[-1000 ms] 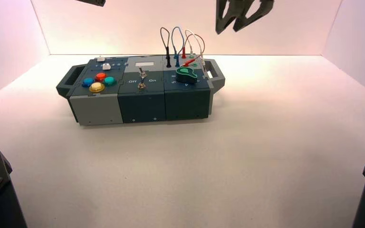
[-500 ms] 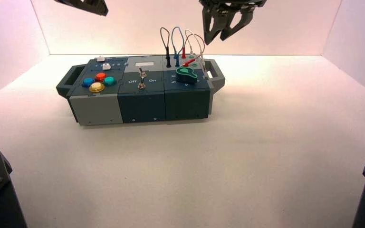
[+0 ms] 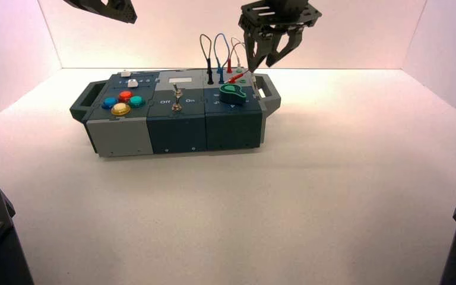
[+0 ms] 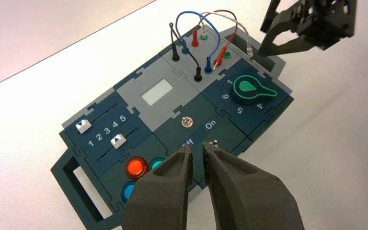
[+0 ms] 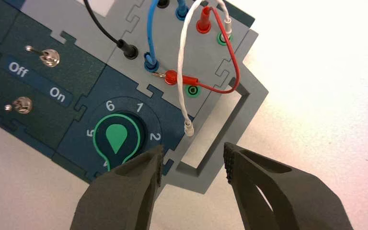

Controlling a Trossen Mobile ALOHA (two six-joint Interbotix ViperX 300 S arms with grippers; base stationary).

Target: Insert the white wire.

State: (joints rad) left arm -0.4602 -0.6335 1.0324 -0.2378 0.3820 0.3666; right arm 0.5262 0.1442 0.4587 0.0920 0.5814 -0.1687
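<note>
The right pincer [image 5: 191,160] hung spread wide just above the box's right end, its two dark fingers [image 5: 124,191] either side of the gap and pinching nothing. Between them, a little ahead, dangled the loose plug of the white wire [image 5: 186,91]. That plug hung free over the edge of the grey wire panel, beside the box's handle [image 5: 220,139] and touching no socket. The wire's other end sat plugged in at the far row, in a green socket. From there the wire arched up and over the red wire [image 5: 227,57].

The red wire also had one plug in the far row. Its other plug lay flat on the panel beside a second green socket [image 5: 192,90], which stood open. The blue wire [image 5: 151,33] and black wire [image 5: 103,31] looked seated at both ends. The green knob [image 5: 117,136] was just beside the left finger.

In the high view the right pincer [image 3: 268,56] stood over the wire loops at the box's [image 3: 175,127] back right corner. The left pincer [image 4: 195,158] hung high over the back left of the box, pressed nearly together and empty.

The task was judged barely begun. The wire was not yet gripped, so pinching the loose plug, carrying it to a free socket and pushing it home all remained.
</note>
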